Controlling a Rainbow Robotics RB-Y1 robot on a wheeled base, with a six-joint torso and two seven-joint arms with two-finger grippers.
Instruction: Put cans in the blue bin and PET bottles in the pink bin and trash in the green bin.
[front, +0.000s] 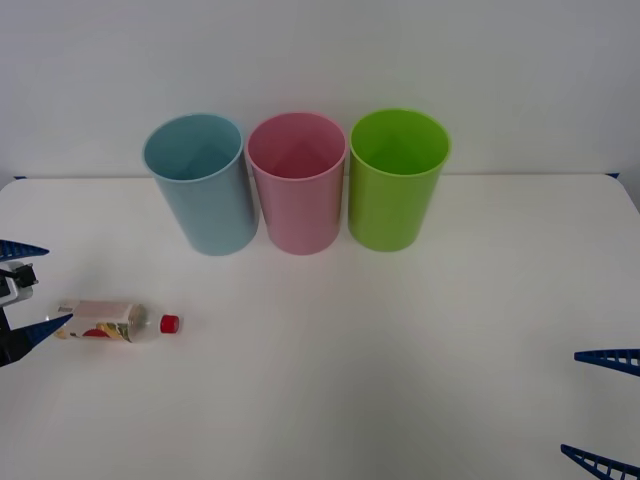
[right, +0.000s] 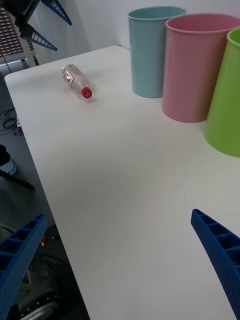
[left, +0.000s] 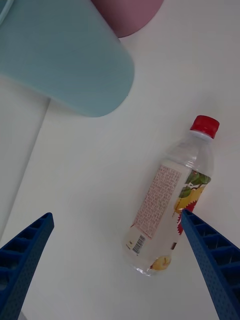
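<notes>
Bottle first: the PET bottle (front: 118, 323) lies on its side on the white desk (front: 360, 360), near the desk's left edge and well forward of the bins, its red cap (front: 170, 323) turned toward the robot's right and its base toward the left gripper (front: 25, 285). In the left wrist view the bottle (left: 170, 200) is clear, with a pale label printed in red and yellow, and one blue ribbed finger (left: 212, 255) sits just beside its labelled lower half while the other finger is well off to the far side, so the left gripper is spread wide with nothing held; I cannot tell whether the near finger touches the plastic. Behind the bottle, toward the wall, three bins stand upright in a close row: the blue bin (front: 200, 185) on the left, the pink bin (front: 297, 182) in the middle and just beside it, and the green bin (front: 397, 178) on the right. The blue one is the nearest to the bottle. The right gripper (front: 600, 410) hangs over the desk's front right corner, well apart from the bottle and bins, its fingers also spread wide and holding nothing.
</notes>
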